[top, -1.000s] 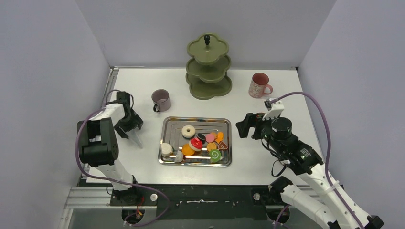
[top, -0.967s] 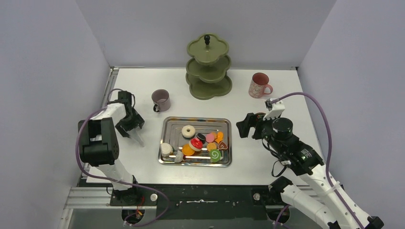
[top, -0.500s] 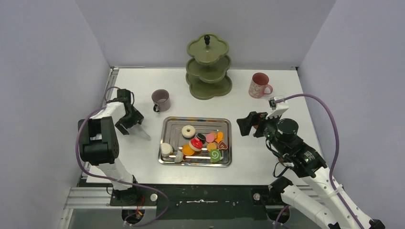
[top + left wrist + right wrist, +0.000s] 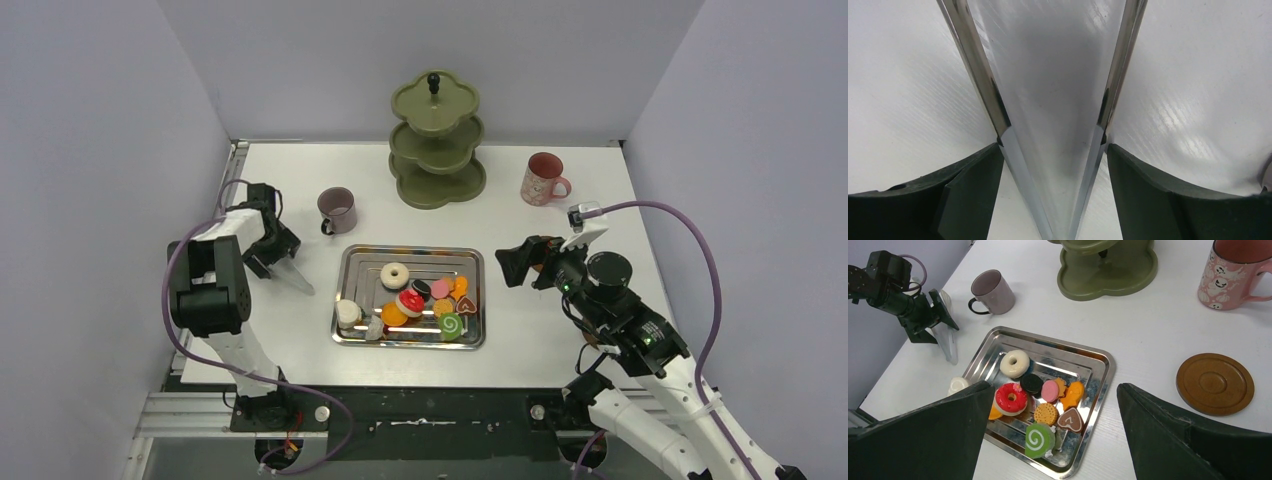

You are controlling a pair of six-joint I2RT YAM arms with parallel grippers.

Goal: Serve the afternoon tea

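Toy sweets lie in the steel tray (image 4: 346, 262): a white donut (image 4: 1014, 363), a red donut (image 4: 1011, 398), a pink macaron (image 4: 1050, 390) and a green swirl roll (image 4: 1039, 439). The mauve mug (image 4: 338, 208) stands behind the tray. The pink mug (image 4: 543, 178) stands at the back right. The olive three-tier stand (image 4: 436, 140) is empty at the back. A brown coaster (image 4: 1214, 383) lies right of the tray. My left gripper (image 4: 275, 255) is partly open around the metal tongs (image 4: 998, 115), left of the tray. My right gripper (image 4: 515, 262) is open and empty, right of the tray.
The tongs (image 4: 295, 278) point toward the tray's left edge, tips low over the table. Pale grey walls enclose the table on three sides. The right arm's cable (image 4: 690, 260) loops over the table's right side.
My left gripper has turned and the tongs' tips have swung right toward the tray. My right arm has risen a little, its gripper still open.
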